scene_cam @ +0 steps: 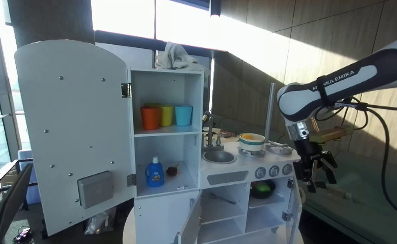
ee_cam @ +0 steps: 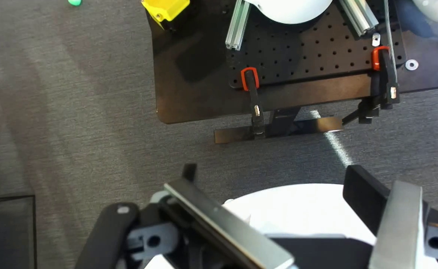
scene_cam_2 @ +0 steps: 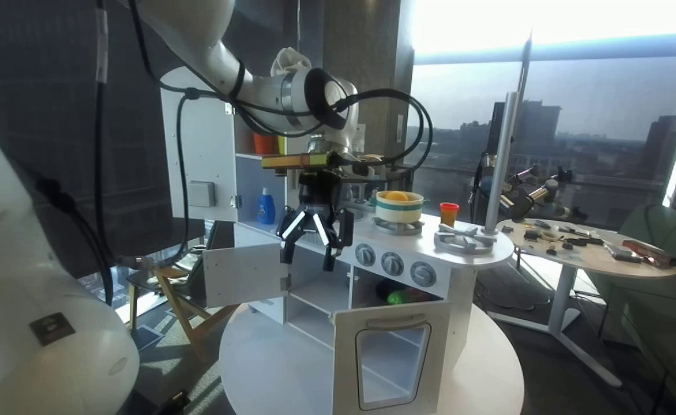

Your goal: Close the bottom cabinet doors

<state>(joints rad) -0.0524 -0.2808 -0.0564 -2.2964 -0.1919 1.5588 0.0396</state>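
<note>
The toy kitchen's two bottom cabinet doors stand swung open. The plain white door under the sink side also shows in an exterior view. The windowed door under the knobs has a handle at its top and shows nearly edge-on in an exterior view. My gripper is open and empty, pointing down in front of the kitchen. It also hangs at about counter height in an exterior view, apart from both doors. In the wrist view its jaws are spread with nothing between them.
The tall rounded-top door is open. Orange, yellow and blue cups and a blue bottle sit on the shelves. A pot stands on the stove, with a silver post behind it. The white round table carries the kitchen.
</note>
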